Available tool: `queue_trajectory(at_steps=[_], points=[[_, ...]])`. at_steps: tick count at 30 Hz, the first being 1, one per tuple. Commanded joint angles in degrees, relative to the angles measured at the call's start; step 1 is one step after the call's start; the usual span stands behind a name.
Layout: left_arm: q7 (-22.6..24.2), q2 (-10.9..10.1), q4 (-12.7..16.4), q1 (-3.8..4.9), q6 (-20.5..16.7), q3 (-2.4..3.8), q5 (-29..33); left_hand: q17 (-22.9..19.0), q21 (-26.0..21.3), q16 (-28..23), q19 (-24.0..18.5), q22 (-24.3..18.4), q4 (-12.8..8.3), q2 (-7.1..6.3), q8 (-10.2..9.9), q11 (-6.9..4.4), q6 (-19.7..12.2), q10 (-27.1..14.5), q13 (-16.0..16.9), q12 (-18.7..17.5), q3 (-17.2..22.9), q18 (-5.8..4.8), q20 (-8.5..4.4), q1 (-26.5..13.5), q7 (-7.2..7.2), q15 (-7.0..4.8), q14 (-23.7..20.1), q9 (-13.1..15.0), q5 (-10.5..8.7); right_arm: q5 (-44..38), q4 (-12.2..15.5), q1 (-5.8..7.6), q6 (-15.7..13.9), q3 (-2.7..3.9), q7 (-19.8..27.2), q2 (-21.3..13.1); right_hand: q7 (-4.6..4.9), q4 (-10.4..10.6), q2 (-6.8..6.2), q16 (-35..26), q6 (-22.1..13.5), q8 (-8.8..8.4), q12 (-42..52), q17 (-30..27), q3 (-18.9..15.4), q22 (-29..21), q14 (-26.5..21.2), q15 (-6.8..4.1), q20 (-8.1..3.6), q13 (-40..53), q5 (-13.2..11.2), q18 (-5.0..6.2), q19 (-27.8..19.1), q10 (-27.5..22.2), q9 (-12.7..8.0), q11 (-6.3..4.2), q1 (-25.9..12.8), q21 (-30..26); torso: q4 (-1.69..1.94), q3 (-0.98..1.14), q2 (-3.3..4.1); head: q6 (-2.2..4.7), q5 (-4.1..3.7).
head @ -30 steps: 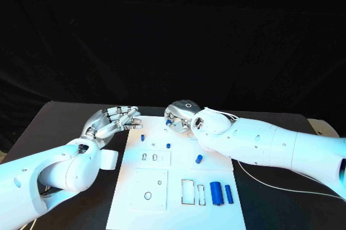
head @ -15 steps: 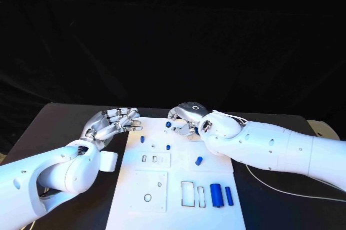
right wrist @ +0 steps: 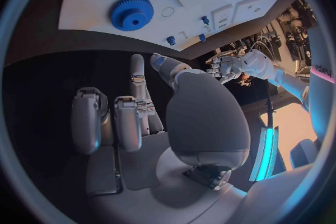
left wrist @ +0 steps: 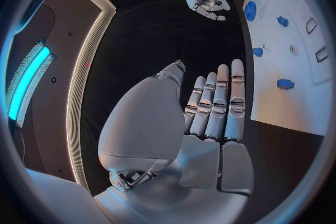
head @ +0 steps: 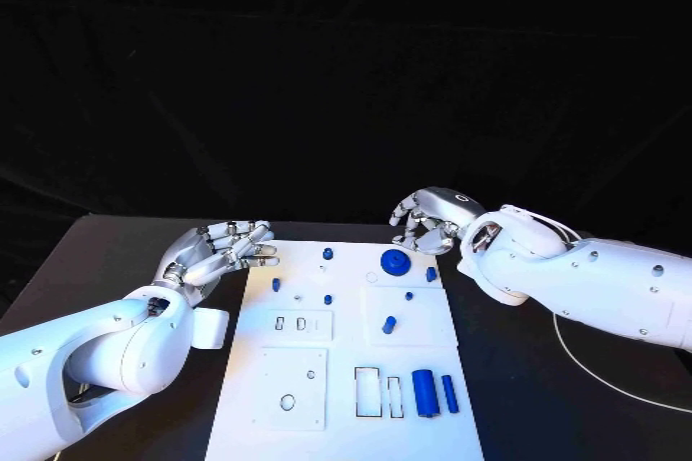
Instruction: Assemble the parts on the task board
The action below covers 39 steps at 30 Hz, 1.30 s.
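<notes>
A black table is seen beneath a black backdrop, and the white task board is laid along its middle. On the board, raised white panels with rectangular and round cutouts are set in its central and near parts.

The largest of the parts is a blue toothed gear, lying flat near the board's far right corner. Two blue cylinders are laid side by side at the near right, beside a pair of rectangular slots. A shorter blue peg is tilted on the middle panel, and small blue pins are dotted over the far half.

The right hand is held off the board's far right corner, just beyond the gear and not touching it; its fingers are curled inward and nothing is gripped. The left hand is held at the board's far left edge, over the table, with its fingers extended, close together and lightly bent, and nothing is held in it.
</notes>
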Motion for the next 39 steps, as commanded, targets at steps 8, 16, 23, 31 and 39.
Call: queue_trajectory(at_steps=[8, 16, 23, 31, 39], points=[[0.14, 0.33, 0.02, 0.07, 1.48, 0.05, -0.24, 0.08, 0.24, -0.22, 0.4, -0.05, 0.09, -0.35, -0.12, 0.14, -0.27, -0.35, -0.04, -0.28, 0.3, 0.73, -0.05, -0.37, 1.7, -0.05, -0.3, -0.08, -0.23, 9.04, 0.79, -0.52, 8.61, -0.15, -1.11, -3.33, 0.16, 3.85, 0.23, 2.82, -5.39, 4.76, 60.38, 7.64, -8.89, 4.66, 4.67, 0.37, 0.19, 61.77, 1.15, -1.38, 2.06, 3.17, 3.41, 0.48, 0.75, 2.38, -0.36, 0.06, 0.01, -0.36, -0.18], [0.09, 0.51, -0.2, 0.07, 1.63, 0.04, -0.23, 0.08, 0.24, -0.22, 0.4, -0.05, 0.09, -0.35, -0.12, 0.14, -0.27, -0.35, -0.04, -0.28, 0.3, 0.73, -0.05, -0.37, 1.7, -0.05, -0.3, -0.08, -0.23, 6.27, -0.84, -1.55, 7.59, -0.31, -1.93, -0.94, 0.7, 5.21, 0.73, 3.17, -7.11, 6.17, 68.02, 8.44, -11.32, 8.01, 4.78, 0.95, 0.71, 69.63, 1.12, -2.13, 4.12, 6.84, 3.93, 1.11, 1.93, 4.63, -0.05, 0.02, 0.0, -0.67, -0.13], [0.05, 0.58, -0.38, 0.06, 1.73, 0.04, -0.23, 0.08, 0.24, -0.22, 0.4, -0.05, 0.09, -0.35, -0.12, 0.14, -0.27, -0.35, -0.04, -0.28, 0.3, 0.73, -0.05, -0.37, 1.7, -0.05, -0.3, -0.08, -0.23, 4.54, -2.91, -2.12, 7.01, -0.51, -2.52, 1.66, 0.83, 5.45, 0.93, 3.31, -7.53, 6.37, 69.07, 8.86, -11.78, 8.65, 4.86, 1.07, 0.83, 70.71, 1.14, -2.28, 4.5, 7.48, 3.97, 1.24, 2.32, 5.08, -0.02, -0.06, 0.02, -0.87, -0.05], [-0.02, 0.64, -0.53, 0.06, 1.84, 0.04, -0.23, 0.08, 0.24, -0.22, 0.4, -0.05, 0.09, -0.35, -0.12, 0.14, -0.27, -0.35, -0.04, -0.28, 0.3, 0.73, -0.05, -0.37, 1.7, -0.05, -0.3, -0.08, -0.23, 3.26, -4.75, -2.49, 6.7, -0.62, -2.87, 3.37, 0.91, 5.48, 1.19, 3.41, -7.78, 6.47, 69.24, 9.16, -11.82, 8.99, 4.92, 1.15, 0.89, 70.88, 1.14, -2.35, 4.7, 7.51, 3.97, 1.32, 2.76, 5.31, -0.16, -0.02, 0.03, -1.04, 0.04], [-0.13, 0.65, -0.64, 0.06, 1.91, 0.04, -0.23, 0.08, 0.24, -0.22, 0.4, -0.05, 0.09, -0.35, -0.12, 0.14, -0.27, -0.35, -0.04, -0.28, 0.3, 0.73, -0.05, -0.37, 1.7, -0.05, -0.3, -0.08, -0.23, 2.46, -5.12, -2.61, 7.11, -0.65, -2.9, 3.62, 0.94, 5.44, 1.32, 3.42, -7.86, 6.53, 69.31, 9.16, -11.76, 9.15, 4.92, 1.18, 0.93, 70.96, 1.17, -2.39, 4.79, 7.53, 3.98, 1.35, 3.0, 5.42, -0.17, 0.02, 0.03, -1.16, 0.13]])
